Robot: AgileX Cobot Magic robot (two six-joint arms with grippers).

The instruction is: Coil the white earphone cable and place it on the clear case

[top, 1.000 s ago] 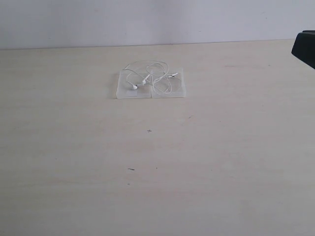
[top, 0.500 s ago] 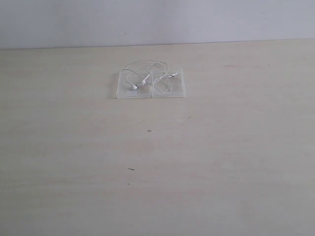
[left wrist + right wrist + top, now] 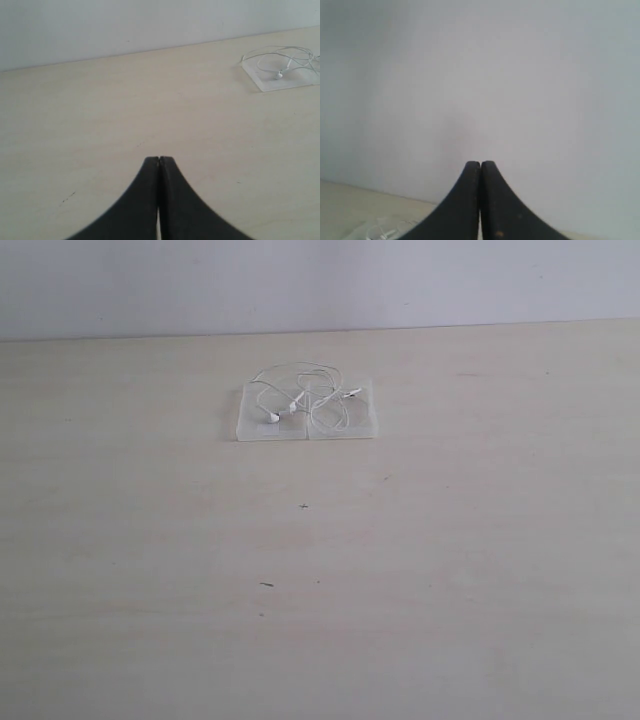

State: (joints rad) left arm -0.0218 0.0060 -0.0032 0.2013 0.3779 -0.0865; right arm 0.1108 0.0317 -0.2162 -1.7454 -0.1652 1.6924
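Observation:
The white earphone cable (image 3: pixel 300 392) lies in loose loops on the clear case (image 3: pixel 362 426), which rests flat on the table near its far edge. One loop spills just past the case's far side. The left wrist view shows the cable (image 3: pixel 280 56) and a corner of the case (image 3: pixel 272 85) far off to one side. My left gripper (image 3: pixel 159 159) is shut and empty above bare tabletop, well away from them. My right gripper (image 3: pixel 480 163) is shut and empty, raised and facing the wall; a blurred bit of the cable (image 3: pixel 382 228) shows low in that view. Neither gripper appears in the exterior view.
The pale wooden table (image 3: pixel 320 570) carries a few small dark specks (image 3: pixel 266 585). A plain grey wall (image 3: pixel 320 280) stands behind the table's far edge.
A dark part of the right arm at the exterior view's right edge has withdrawn out of view. The cable and case have not moved.

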